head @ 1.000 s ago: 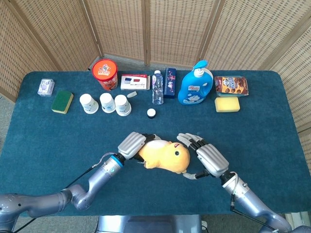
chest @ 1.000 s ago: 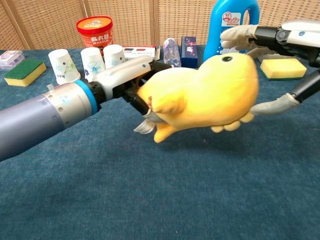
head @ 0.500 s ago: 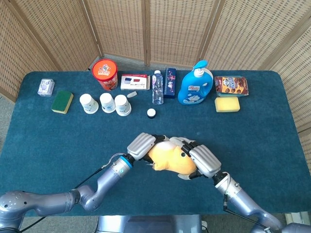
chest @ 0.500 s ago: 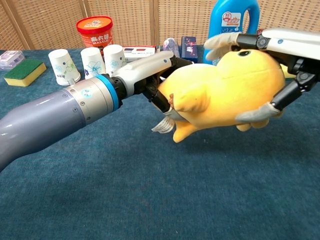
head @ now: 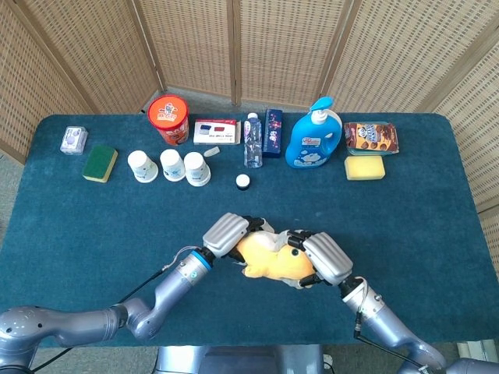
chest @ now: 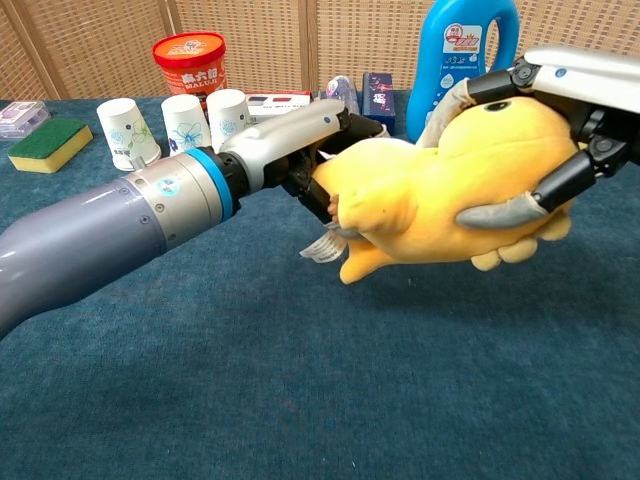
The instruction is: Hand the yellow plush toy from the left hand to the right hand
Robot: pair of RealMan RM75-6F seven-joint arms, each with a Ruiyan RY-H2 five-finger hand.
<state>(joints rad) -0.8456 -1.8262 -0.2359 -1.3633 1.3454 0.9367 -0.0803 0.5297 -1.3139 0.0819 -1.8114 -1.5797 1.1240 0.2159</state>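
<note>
Chest view: both hands' fingers (chest: 500,211) clasp the yellow plush toy (chest: 430,195).

Three paper cups (head: 170,166) stand beside a green sponge (head: 100,163); a red tub (head: 169,118) behind. Blue soap bottle (head: 314,138) near a yellow sponge (head: 364,167); all on the table (head: 78,226).

plush toy (head: 269,258) between left hand (head: 226,234), right hand (head: 326,259), above table (head: 93,226)

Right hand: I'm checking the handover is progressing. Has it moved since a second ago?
Yes. In the head view the right hand has shifted left, away from the yellow sponge, and now wraps the plush toy.
</note>
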